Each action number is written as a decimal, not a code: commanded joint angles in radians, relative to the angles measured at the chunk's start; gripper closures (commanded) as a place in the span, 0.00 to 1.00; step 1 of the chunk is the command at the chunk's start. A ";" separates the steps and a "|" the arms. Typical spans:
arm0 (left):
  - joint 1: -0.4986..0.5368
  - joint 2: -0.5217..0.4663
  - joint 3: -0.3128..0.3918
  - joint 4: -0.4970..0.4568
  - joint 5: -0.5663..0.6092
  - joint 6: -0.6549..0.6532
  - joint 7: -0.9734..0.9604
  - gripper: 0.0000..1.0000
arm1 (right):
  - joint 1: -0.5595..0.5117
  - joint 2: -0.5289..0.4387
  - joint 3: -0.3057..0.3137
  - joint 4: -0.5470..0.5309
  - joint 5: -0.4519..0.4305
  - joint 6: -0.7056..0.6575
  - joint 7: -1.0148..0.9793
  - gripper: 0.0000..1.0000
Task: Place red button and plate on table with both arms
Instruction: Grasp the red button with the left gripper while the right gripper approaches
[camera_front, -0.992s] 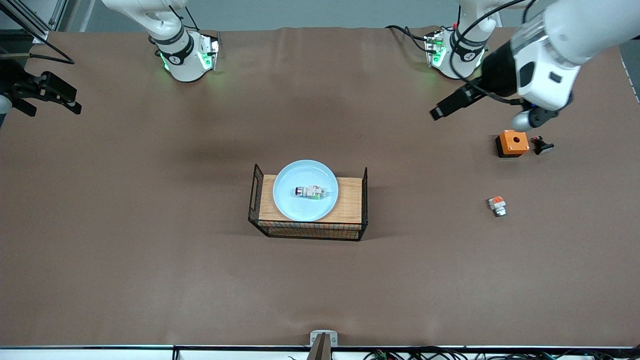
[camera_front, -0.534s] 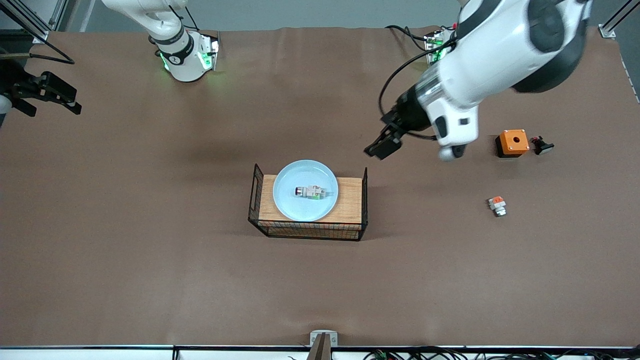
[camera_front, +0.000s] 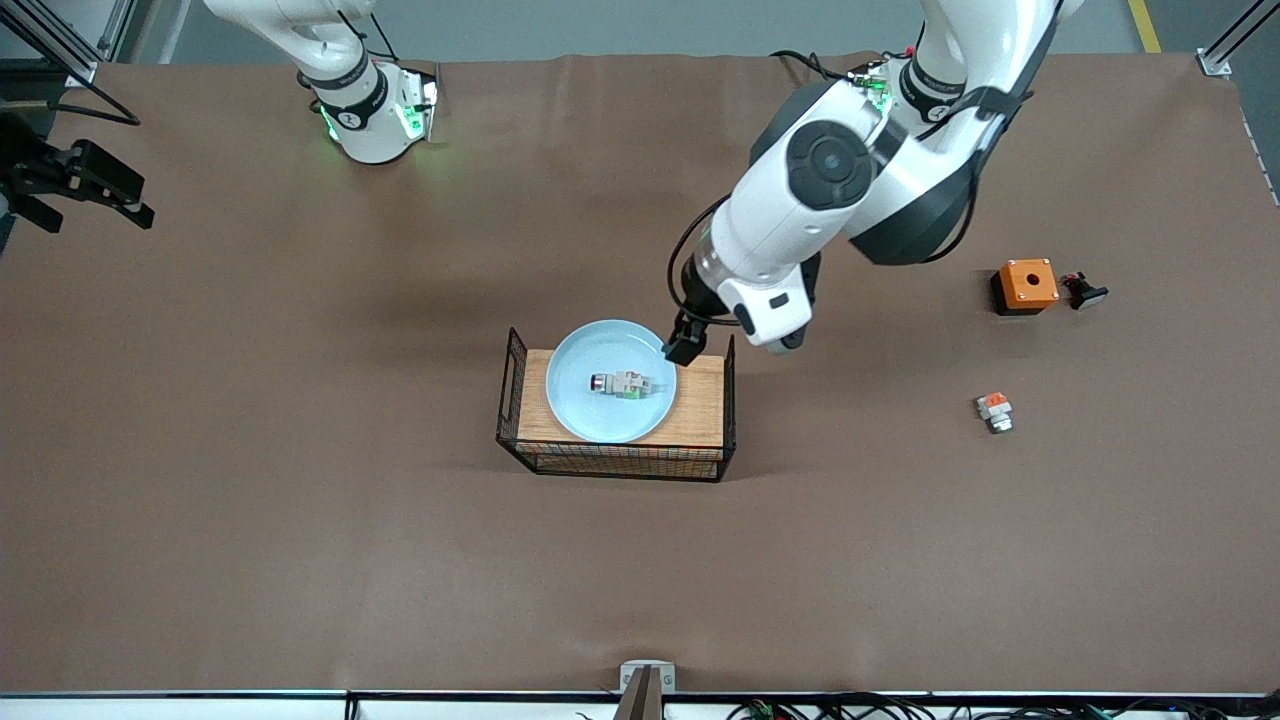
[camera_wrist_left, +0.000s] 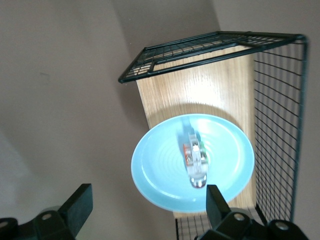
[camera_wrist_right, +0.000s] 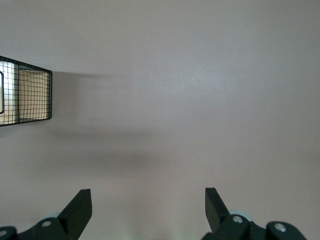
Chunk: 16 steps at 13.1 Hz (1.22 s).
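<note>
Left hand (camera_front: 686, 347) spread wide, empty, over plate (camera_front: 611, 345) rim, right hand (camera_front: 85, 186) waiting, spread

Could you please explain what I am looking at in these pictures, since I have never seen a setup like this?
Two white robot arms work at a brown table. One picture looks down from a high camera facing them; the other two come from cameras on each arm's wrist.

In the middle stands a small wire rack with a wooden top. On it sits a pale-blue plate, and in the plate lies the red button.

The left gripper is open over the plate's rim and holds nothing. The right gripper waits, open and empty, over the table's edge at its own end.

Toward the left arm's end lie an orange box, a small black part and an orange-topped part.
</note>
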 joint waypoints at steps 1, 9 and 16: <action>-0.016 0.083 0.009 0.100 0.031 0.010 -0.116 0.00 | -0.003 0.040 0.003 0.020 -0.017 -0.010 -0.005 0.00; -0.085 0.168 0.077 0.138 0.031 0.155 -0.270 0.00 | -0.058 0.260 -0.004 0.049 -0.026 0.004 -0.002 0.00; -0.230 0.221 0.221 0.148 0.029 0.246 -0.316 0.00 | 0.094 0.247 0.026 0.046 0.049 -0.041 0.775 0.00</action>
